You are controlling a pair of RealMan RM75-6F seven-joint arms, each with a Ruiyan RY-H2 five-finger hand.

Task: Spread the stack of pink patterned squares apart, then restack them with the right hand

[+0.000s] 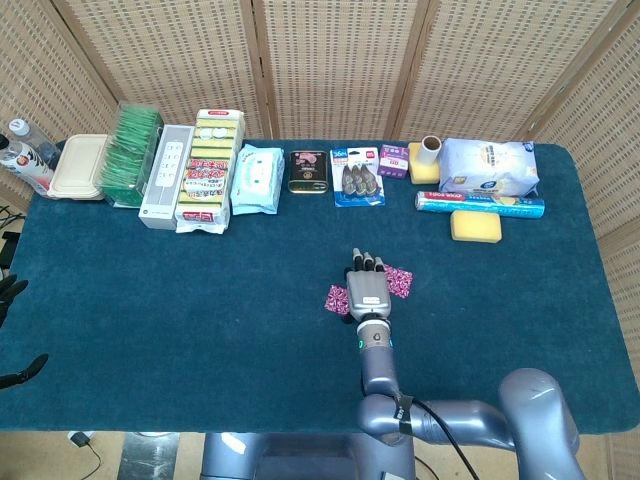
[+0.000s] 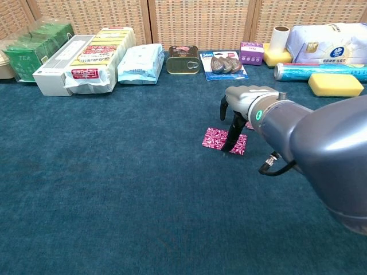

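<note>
Far left edge of head view: left hand (image 1: 8,296), dark, only partly in frame off the table (image 1: 150,290); whether it's open or closed can't be told, too little shows.

Table has a deep teal, short-pile cloth. Back row, left to right:
- bottles (image 1: 22,152) w/ glossy labels
- beige moulded lidded box (image 1: 79,166)
- green tea packets (image 1: 134,152), shiny wrap, stacked on edge
- long white carton (image 1: 166,175), matte, rectangular
- yellow sponge multipack (image 1: 210,168) in clear crinkly film
- pale blue soft wipes pack (image 1: 257,179)
- dark rectangular tin (image 1: 308,171), metallic rim
- blister card of correction tapes
- small purple box (image 1: 394,159)
- cardboard roll (image 1: 431,150), upright cylinder
- puffy white plastic bag (image 1: 488,166)
- blue foil-wrapped tube (image 1: 480,204) lying flat
- yellow sponge block (image 1: 475,226), porous

Mid-table:
- Near pink square (image 2: 217,137): thin, flat, swirly magenta-white print, lying on the cloth.
- Right hand (image 2: 235,117): smooth grey metal wrist, dark fingers (image 2: 229,137) pointing down. Tips come down on the right part of that square, apparently pressing rather than gripping, though contact is hard to judge from the chest cam. Nothing held; fingers look loosely apart in head view.
- Second pink square (image 1: 399,282): just beside and right of the hand, partly hidden behind it in chest view. Same flat printed material.
- The 2 squares lie apart, not stacked.
</note>
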